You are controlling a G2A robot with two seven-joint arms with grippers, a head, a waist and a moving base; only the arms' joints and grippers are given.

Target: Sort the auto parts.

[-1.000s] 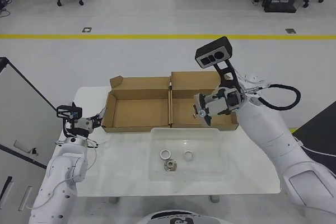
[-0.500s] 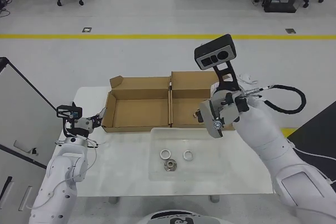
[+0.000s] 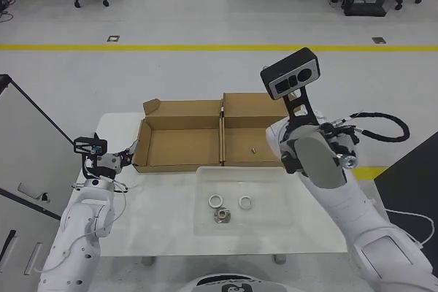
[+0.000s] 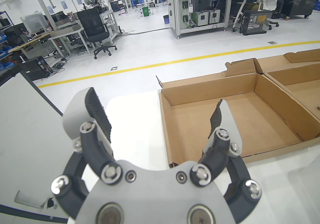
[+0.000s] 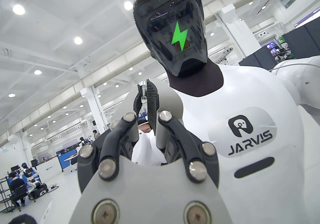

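Our right pincer (image 5: pixel 144 88) has swung up
It grips a bolt (image 5: pixel 142 92), well apart from the box (image 3: pixel 241 142); we judge it unsorted.

Pale floor (image 3: pixel 204 77), yellow line (image 3: pixel 131 47)

Bright, even overhead light floods the hall: round white ceiling lamps (image 5: pixel 78 40) flare as glowing discs at the upper left of the right wrist view. In the top view the white table (image 3: pixel 168 212) shines almost shadowless, while the walls of the brown cardboard boxes (image 3: pixel 182 146) cast faint, soft shade onto their floors. A small threaded metal part (image 5: pixel 142 89) glints between the closed jaws of the right gripper (image 5: pixel 145 92). A wide lens leans the silver metal frame (image 4: pixel 40 2) at the left wrist view's upper left.
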